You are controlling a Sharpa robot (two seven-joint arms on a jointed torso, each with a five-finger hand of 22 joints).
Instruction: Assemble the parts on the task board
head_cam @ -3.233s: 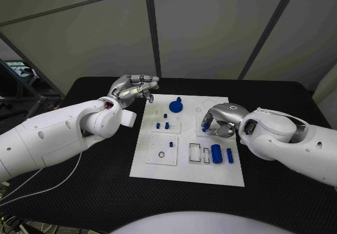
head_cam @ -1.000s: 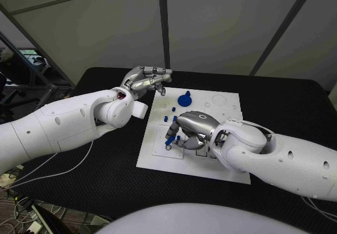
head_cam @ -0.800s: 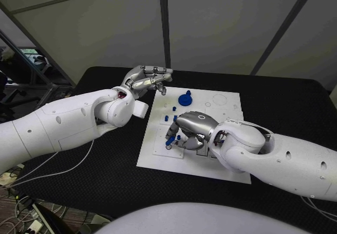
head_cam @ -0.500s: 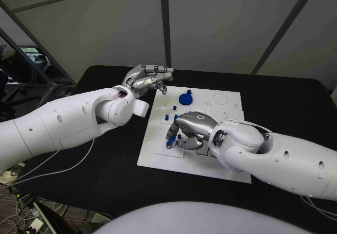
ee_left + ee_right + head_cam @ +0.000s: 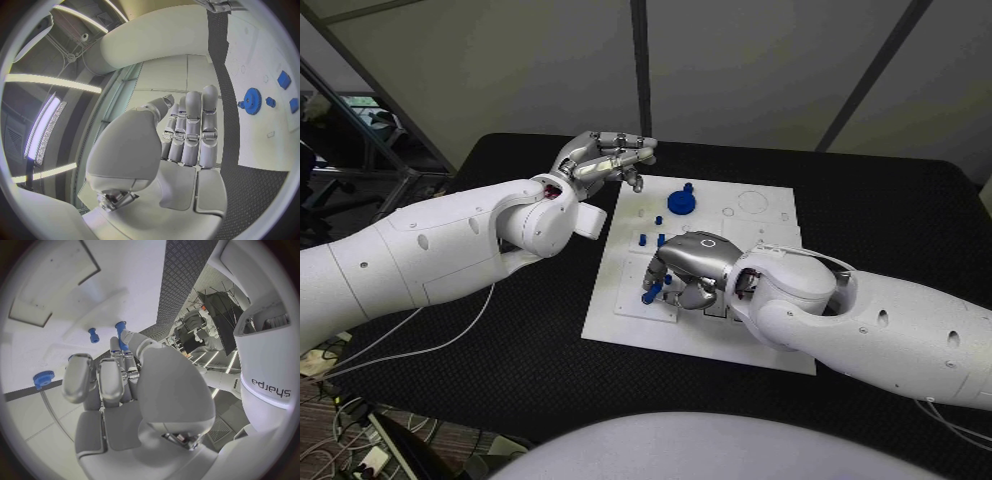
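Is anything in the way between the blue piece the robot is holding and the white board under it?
Nothing visible. The right hand holds the blue peg just over the task board, with bare white plate below it. The other small pegs stand farther back.

A robotics lab: grey partition panels (image 5: 733, 70) behind a black table (image 5: 877, 210), with metal equipment frames (image 5: 358, 130) alongside.

One camera looks down from high up; two sit close behind the hands.

The head view looks down at the tabletop (image 5: 906, 210) and white task board (image 5: 625, 325). Each wrist view peeks past its own fingers, and all three see the blue gear (image 5: 681, 203) (image 5: 252, 101) (image 5: 43, 379).
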